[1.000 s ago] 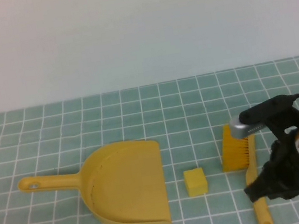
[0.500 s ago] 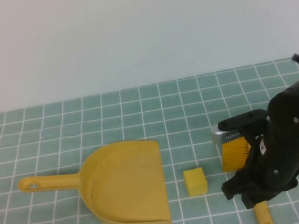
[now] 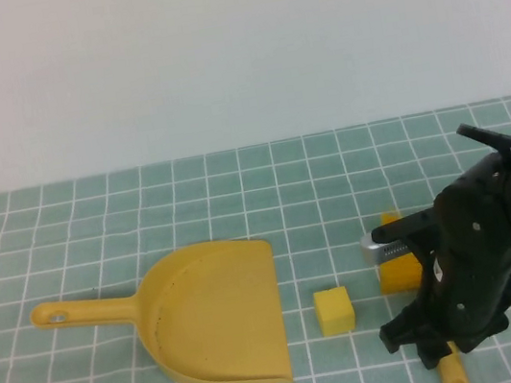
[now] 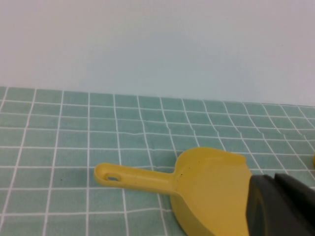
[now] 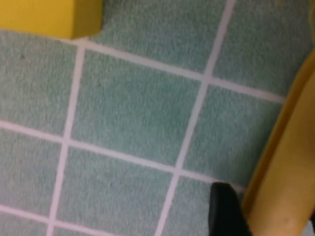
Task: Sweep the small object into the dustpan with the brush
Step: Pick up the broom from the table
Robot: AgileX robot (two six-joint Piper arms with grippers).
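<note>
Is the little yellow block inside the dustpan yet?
Out. The small pale-yellow foam cube sits on the green tiled floor, apart from the mustard-yellow plastic dustpan, whose scoop is empty.

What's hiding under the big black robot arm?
The brush lies under the right gripper: its orange bristles and handle tip peek out, the middle is covered. The small object sits beside it, uncovered.

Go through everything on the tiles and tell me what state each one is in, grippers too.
Dustpan: flat on the tiles, scoop empty, straight front edge facing the cube.
Cube: on the tiles between dustpan and brush, not yet swept in.
Brush: lying on the tiles, mostly hidden under the right arm.
Right gripper: low over the brush handle, one finger beside it.
Left gripper: shut, parked high above the table, holding nothing.
</note>
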